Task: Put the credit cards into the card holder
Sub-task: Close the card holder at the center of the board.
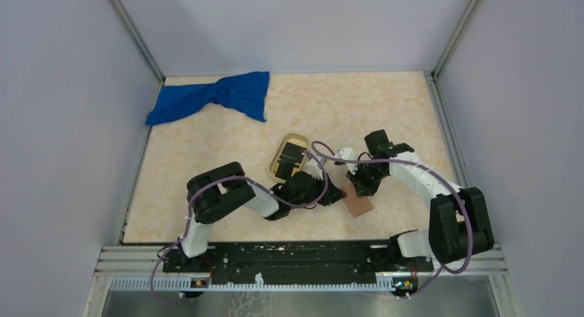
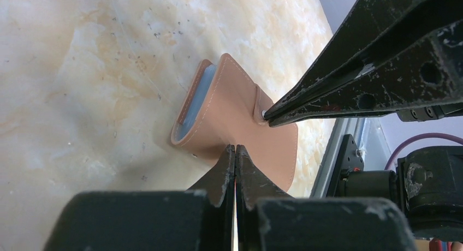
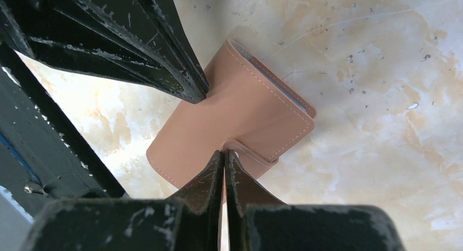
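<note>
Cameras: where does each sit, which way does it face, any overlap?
Top external: above and behind the bases, looking down at the table; both arms show.
Left wrist: on the left arm, looking past the shut left gripper at the card holder; right gripper tip intrudes.
Right wrist: looks past the shut right gripper at the card holder.
Shared: all three see the card holder.

A closed robot test cell, of the kind found in a laboratory.

Plain grey wall panels (image 1: 62,124), held in aluminium profiles (image 1: 135,36), close the marble-patterned table top (image 1: 386,103) at 9, 12 and 3 o'clock. At 6 o'clock a black mounting rail (image 1: 296,253) carries the left arm (image 1: 220,196) and the right arm (image 1: 441,193), with purple cables (image 1: 458,265) running along them. A blue cloth (image 1: 213,100) lies at 11 o'clock.
</note>
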### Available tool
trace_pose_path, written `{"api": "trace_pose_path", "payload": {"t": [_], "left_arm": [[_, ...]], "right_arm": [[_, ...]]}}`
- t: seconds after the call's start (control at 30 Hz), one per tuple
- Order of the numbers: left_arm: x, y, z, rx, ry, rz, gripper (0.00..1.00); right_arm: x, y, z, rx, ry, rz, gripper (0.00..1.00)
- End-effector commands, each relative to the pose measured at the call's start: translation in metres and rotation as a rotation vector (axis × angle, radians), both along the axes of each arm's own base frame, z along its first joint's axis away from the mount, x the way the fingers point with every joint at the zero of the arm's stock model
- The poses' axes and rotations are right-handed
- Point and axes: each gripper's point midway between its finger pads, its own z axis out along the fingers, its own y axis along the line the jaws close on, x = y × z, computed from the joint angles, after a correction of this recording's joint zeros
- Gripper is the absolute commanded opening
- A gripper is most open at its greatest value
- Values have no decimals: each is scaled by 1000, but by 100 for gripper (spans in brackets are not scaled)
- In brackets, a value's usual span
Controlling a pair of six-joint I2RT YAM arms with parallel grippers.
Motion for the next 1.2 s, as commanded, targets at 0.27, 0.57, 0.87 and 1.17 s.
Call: {"api": "trace_pose_path", "payload": {"t": [0.27, 0.57, 0.87, 1.17], "left_arm": [[-2, 8, 21, -20, -63, 8, 0], [-17, 22, 58, -1, -188, -11, 0], [-5, 104, 149, 179, -535, 81, 59], [7, 183, 262, 0, -595, 184, 99]], "right_arm": [[-46, -35, -40, -225, 129, 77, 0], [4, 9, 40, 134, -167, 3, 51], [73, -44, 195, 450, -604, -243, 98], [74, -47, 293, 686, -729, -474, 99]]}}
